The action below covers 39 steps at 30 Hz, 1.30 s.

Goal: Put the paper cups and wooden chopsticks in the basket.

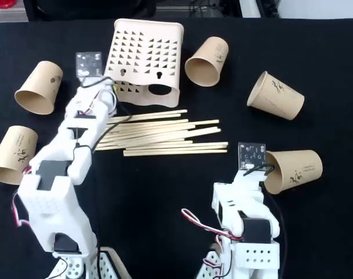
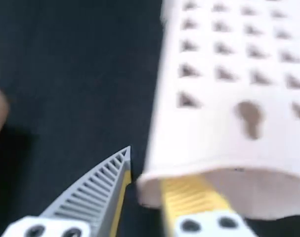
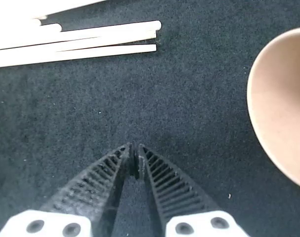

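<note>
Black bench [image 1: 147, 197], white basket [image 1: 144, 61] tipped on its side near the far edge, wooden chopsticks [image 1: 164, 136] piled mid-bench just in front of it, and five paper cups [image 1: 206, 61] lying over, two by the left edge and three toward the right. Left jaws are open and straddle the basket's rim, yellow finger [image 2: 189, 197] inside, grey one outside. Right jaws are pressed closed on nothing, over bare bench between the chopstick ends and the nearest cup [image 3: 280, 108].
</note>
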Motion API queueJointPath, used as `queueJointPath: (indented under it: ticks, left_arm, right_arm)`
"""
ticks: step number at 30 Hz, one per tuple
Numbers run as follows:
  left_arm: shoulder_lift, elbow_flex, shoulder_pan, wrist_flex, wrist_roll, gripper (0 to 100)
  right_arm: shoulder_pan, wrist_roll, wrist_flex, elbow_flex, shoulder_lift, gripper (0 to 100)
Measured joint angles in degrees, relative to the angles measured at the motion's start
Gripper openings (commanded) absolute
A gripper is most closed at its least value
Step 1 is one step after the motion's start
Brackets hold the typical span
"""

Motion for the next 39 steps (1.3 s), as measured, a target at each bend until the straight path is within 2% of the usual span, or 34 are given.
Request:
queueJointPath:
  ticks: [7,10,19,23,35,39]
  left_arm:
    - [-1.1,2.7,0.3,-1.9,-3.0,3]
    - [-6.1,5.8,0.4,2.0,-3.1,3]
    - [-26.2,6.6,1.4,32.8,-2.6,3]
    - [-31.3,2.3,1.8,45.5,2.4,3]
    - [-32.7,-30.8,1.8,85.5,8.0,3]
    - [-32.7,-41.2,1.8,94.5,9.3,3]
  right_arm:
    - [0.0,0.0,0.0,0.0,0.0,2.2]
    - [0.0,0.0,0.0,0.0,0.0,2.2]
    - [0.0,0.0,0.0,0.0,0.0,2.2]
    - [0.0,0.0,0.0,0.0,0.0,2.2]
    - [0.0,0.0,0.0,0.0,0.0,2.2]
    - [0.0,0.0,0.0,0.0,0.0,2.2]
